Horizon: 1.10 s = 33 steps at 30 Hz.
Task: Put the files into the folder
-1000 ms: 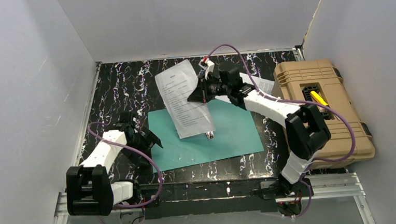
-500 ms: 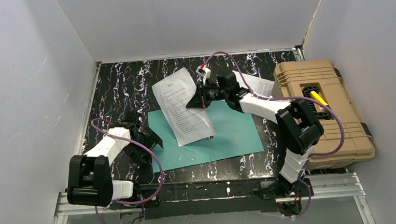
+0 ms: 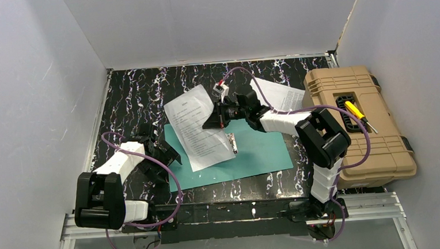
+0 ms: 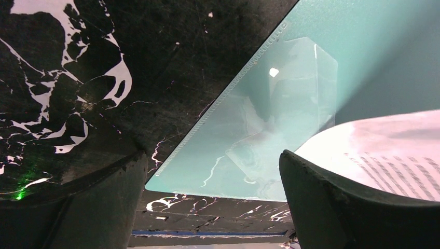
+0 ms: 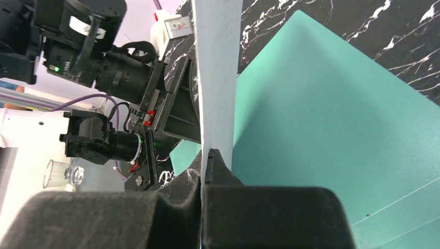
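Swinging leftward, right gripper (image 3: 209,124) lowers sheet (image 3: 195,130) over folder (image 3: 259,148).

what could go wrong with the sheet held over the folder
The right gripper pinches the sheet by one edge; it hangs skewed, past the far edge of the folder, and may land crooked. Its lower corner is near the metal clip and might snag. The open left gripper sits at the folder's corner and could nudge it.
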Each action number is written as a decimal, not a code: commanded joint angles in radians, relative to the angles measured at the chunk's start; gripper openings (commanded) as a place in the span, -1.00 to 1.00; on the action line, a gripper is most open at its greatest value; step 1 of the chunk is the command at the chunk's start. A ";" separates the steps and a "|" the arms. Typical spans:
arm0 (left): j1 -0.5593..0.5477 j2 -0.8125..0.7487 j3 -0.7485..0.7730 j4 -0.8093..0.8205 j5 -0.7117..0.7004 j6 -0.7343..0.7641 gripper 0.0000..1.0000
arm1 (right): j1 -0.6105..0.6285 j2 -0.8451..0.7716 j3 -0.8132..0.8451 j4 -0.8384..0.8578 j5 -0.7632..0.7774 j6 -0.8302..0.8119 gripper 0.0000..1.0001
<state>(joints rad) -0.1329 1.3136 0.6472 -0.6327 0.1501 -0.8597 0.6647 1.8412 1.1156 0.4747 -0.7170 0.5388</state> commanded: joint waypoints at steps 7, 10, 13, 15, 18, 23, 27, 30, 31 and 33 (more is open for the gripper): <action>-0.008 0.059 -0.090 0.149 0.048 0.004 0.92 | 0.016 0.058 -0.066 0.202 0.010 0.119 -0.97; -0.008 0.070 -0.090 0.157 0.054 0.005 0.92 | 0.020 0.075 -0.087 0.261 0.014 0.167 -0.97; -0.008 0.073 -0.090 0.158 0.055 0.008 0.92 | 0.028 0.089 -0.108 0.311 0.028 0.202 -0.97; -0.008 0.072 -0.092 0.160 0.056 0.008 0.92 | 0.035 0.099 -0.121 0.344 0.041 0.222 -0.97; -0.008 0.073 -0.089 0.162 0.059 0.011 0.92 | 0.042 0.113 -0.140 0.394 0.057 0.260 -0.97; -0.008 0.075 -0.089 0.161 0.058 0.015 0.92 | 0.059 0.135 -0.162 0.444 0.091 0.299 -0.97; -0.008 0.074 -0.087 0.162 0.061 0.014 0.92 | 0.069 0.163 -0.182 0.492 0.114 0.342 -0.97; -0.008 0.071 -0.090 0.162 0.060 0.017 0.92 | 0.070 0.181 -0.202 0.526 0.129 0.363 -0.97; -0.008 0.069 -0.092 0.161 0.059 0.017 0.92 | 0.070 0.185 -0.207 0.534 0.132 0.367 -0.97; -0.008 0.066 -0.093 0.161 0.057 0.020 0.92 | 0.070 0.197 -0.214 0.542 0.134 0.368 -0.97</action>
<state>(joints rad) -0.1337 1.3354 0.6277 -0.5613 0.3168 -0.8825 0.7307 2.0178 0.9180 0.9142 -0.6037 0.8818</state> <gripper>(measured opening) 0.961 0.030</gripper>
